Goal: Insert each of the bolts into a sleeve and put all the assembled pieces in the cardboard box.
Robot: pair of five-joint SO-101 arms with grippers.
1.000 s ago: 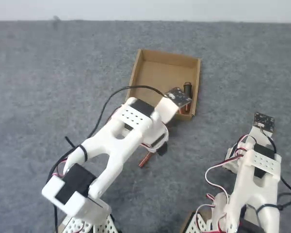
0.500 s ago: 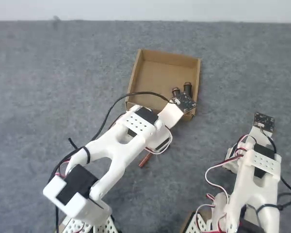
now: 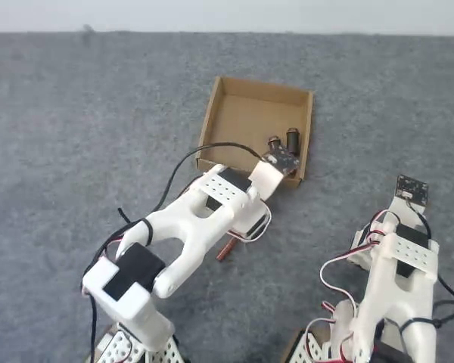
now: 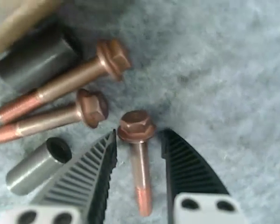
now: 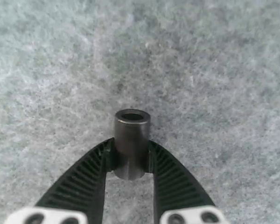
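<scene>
While end effector astride bolt, sleeve alongside.

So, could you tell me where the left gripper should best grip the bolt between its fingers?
Probably the bolt by its smooth shank just below the hex head, from straight above. It lies flat, lengthwise between the fingers of the open left gripper, so closing pinches its round sides, clear of the neighbouring bolts.

The left arm is stretched far and rightward from its near-left base, with the wrist tipped down and the left gripper held with jaws parted. The right arm is folded at the near right, the right gripper clamped on a sleeve.
</scene>
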